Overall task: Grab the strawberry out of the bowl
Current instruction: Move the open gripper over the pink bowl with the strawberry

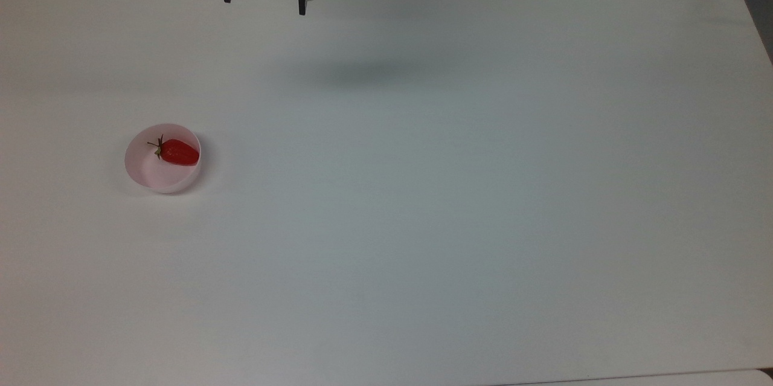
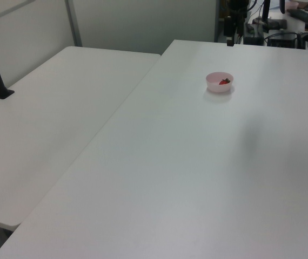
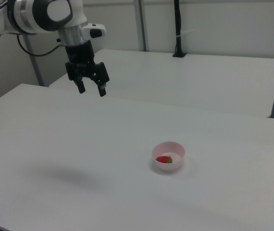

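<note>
Clearly my fingers point(image 3: 91, 90) hang spread, empty, well apart from the bowl point(image 3: 175, 165); descending straight down, I would most likely meet bare table.

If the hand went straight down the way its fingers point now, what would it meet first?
Most likely bare table. The open hand hangs high, fingers pointing down, well apart from the bowl holding the strawberry. Its shadow falls on empty tabletop, though exact depth is uncertain.
</note>
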Robot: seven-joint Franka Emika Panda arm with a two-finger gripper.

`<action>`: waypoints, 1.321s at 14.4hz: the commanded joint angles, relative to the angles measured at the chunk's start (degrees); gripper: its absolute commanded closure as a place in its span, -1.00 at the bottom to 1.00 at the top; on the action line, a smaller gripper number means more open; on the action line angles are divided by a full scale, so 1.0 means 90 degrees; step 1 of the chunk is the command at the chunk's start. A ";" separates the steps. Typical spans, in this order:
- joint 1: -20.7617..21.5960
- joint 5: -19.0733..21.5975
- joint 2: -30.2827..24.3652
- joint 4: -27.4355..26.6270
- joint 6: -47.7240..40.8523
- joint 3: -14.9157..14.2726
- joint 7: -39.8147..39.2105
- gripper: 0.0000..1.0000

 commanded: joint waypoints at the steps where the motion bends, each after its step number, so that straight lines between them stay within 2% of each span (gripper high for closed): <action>1: -0.0035 0.0028 -0.0192 -0.0074 -0.0095 -0.0033 -0.0388 -1.00; 11: -0.0055 0.0087 -0.0037 -0.0074 0.0148 -0.0033 -0.0809 -1.00; 19: -0.0689 0.0213 0.0812 -0.0045 0.1320 -0.0024 -0.1884 -1.00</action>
